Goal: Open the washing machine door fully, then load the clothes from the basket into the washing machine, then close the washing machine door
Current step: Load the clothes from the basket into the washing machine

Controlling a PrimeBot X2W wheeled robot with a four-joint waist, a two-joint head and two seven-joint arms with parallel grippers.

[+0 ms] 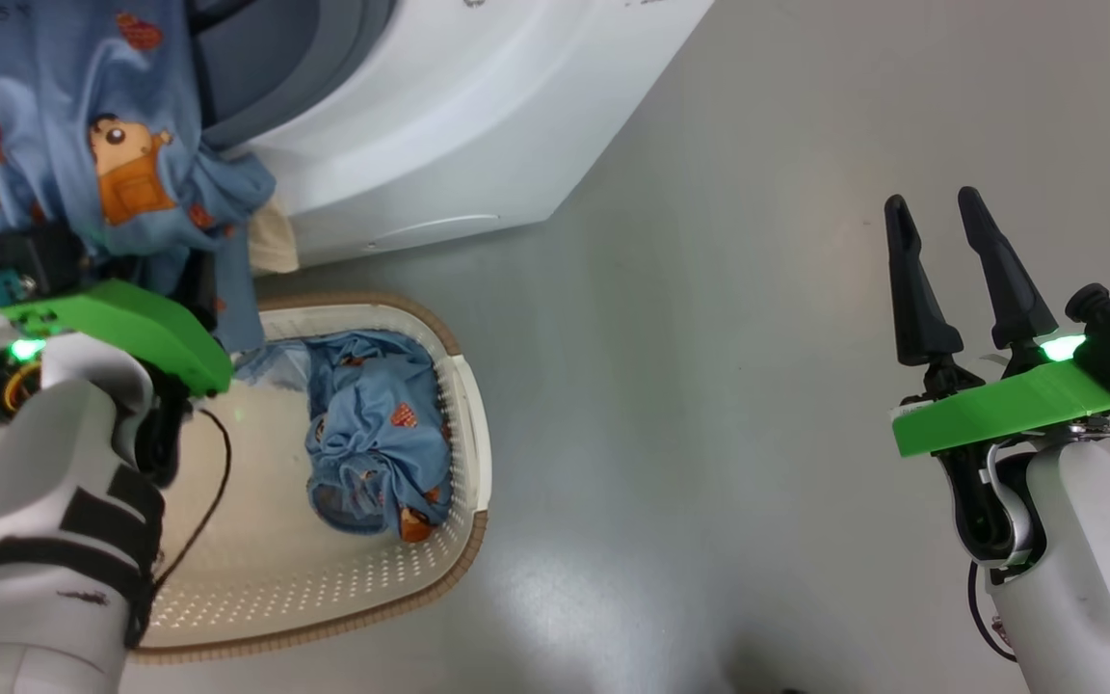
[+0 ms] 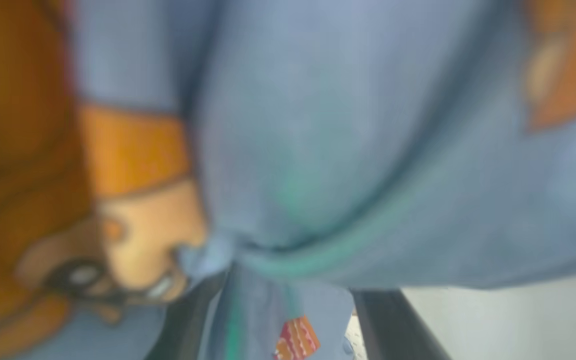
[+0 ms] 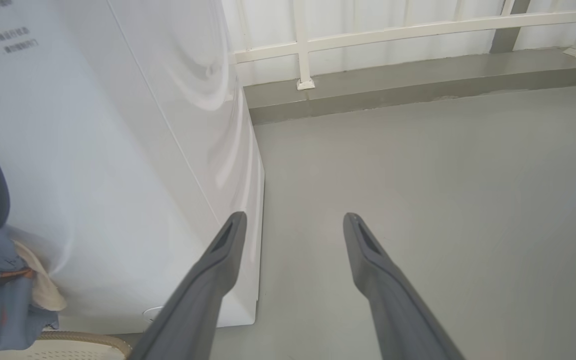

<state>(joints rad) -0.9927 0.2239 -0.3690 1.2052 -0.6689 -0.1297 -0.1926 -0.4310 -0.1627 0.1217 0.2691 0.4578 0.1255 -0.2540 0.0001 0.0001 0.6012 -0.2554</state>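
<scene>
Grey floor (image 1: 709, 386) in front of a big white front-loading washing machine (image 1: 439, 145), with laundry at its opening and in a basket.
One soft light-blue garment (image 1: 83, 116) printed with orange cartoon figures hangs from the machine's grey-rimmed mouth (image 1: 276, 67) and drapes over the left gripper (image 2: 283, 310). Its dark fingers are spread wide, and the cloth lies loose between them, unpinched. More blue clothes (image 1: 372, 434) are bunched at the right side of the cream perforated plastic basket (image 1: 463, 405) with its brown woven rim, on the floor just beside the machine. The right gripper (image 1: 932, 200) hovers well apart over bare floor, fingers wide and empty.
</scene>
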